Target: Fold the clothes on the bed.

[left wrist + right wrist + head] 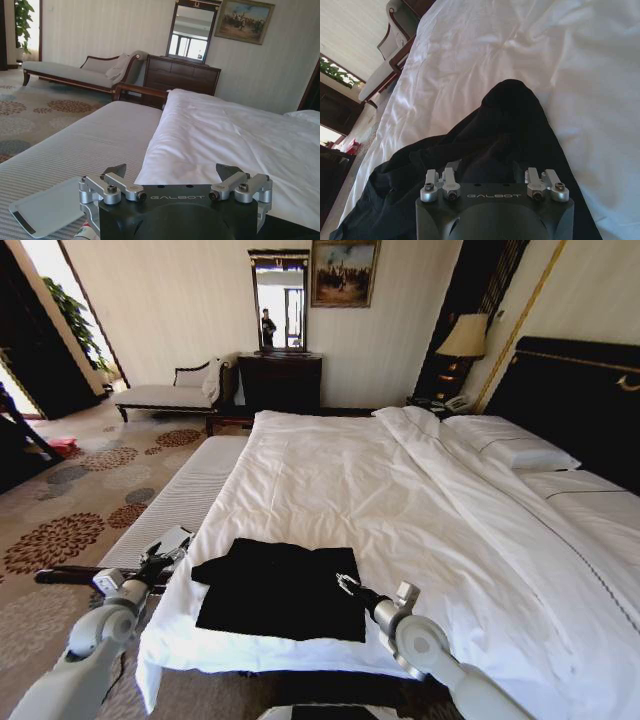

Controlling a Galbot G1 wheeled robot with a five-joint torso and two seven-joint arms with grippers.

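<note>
Your right hand [347, 584] is the nearer one: it rests at the right edge of the black T-shirt [280, 588], whose long axis runs leftward across the bed [420, 490]. It is about half open; I cannot tell whether it is closing. Your left hand [160, 562] waits released beside the bed.

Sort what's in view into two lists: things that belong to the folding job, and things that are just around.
Part of the job:
black T-shirt, lying on the duvet
bed
right gripper, at the shirt's edge
left gripper, beside the bed

Just around:
chaise
dresser
mirror
painting
lamp
bench beside the bed
</note>
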